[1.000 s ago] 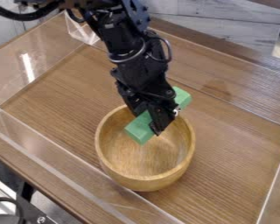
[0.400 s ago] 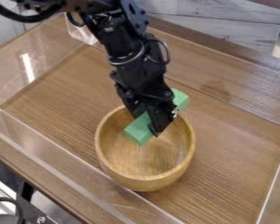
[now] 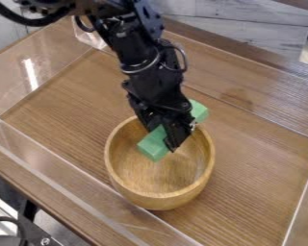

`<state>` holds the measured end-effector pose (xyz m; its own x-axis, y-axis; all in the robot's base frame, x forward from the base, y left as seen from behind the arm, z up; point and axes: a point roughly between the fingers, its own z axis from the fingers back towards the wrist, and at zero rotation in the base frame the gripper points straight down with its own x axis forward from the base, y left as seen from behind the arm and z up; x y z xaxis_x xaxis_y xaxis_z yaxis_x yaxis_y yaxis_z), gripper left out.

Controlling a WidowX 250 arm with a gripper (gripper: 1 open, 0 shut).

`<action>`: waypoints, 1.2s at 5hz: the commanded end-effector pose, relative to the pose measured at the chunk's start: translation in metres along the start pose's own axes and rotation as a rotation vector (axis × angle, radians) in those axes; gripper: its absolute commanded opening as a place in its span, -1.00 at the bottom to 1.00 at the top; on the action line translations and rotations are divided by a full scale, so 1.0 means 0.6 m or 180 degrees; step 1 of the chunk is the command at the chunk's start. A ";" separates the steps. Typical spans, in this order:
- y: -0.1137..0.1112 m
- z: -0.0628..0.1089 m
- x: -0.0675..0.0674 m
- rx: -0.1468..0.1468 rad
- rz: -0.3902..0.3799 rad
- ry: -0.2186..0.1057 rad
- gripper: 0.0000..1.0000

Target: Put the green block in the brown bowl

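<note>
I see a wood-grain tabletop (image 3: 260, 106) running under and all around the jaws. Clear plastic walls (image 3: 35, 67) fence it left of and below the jaws. Pale grey surface (image 3: 246, 19) lies beyond them, upper right. Light is even; dark gap (image 3: 9, 226) at lower left.

hand (image 3: 171, 131) gripping green block (image 3: 154, 144), over brown bowl (image 3: 128, 183)

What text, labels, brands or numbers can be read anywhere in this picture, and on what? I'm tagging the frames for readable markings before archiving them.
None can be read.
Green block: plain, no marking.
Brown bowl: only wood grain.
Gripper and black arm: no legible label or brand visible.
Wooden table and the clear wall around it: no lettering or signs.
</note>
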<state>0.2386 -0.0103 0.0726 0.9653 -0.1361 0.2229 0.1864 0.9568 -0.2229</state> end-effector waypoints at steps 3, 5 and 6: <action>0.008 0.010 0.014 -0.0003 0.0037 -0.0080 -1.00; 0.010 0.009 0.014 -0.0032 0.0063 -0.0057 -1.00; 0.010 0.009 0.015 -0.0047 0.0075 -0.0045 -1.00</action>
<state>0.2362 -0.0085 0.0681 0.9749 -0.1188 0.1882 0.1656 0.9521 -0.2570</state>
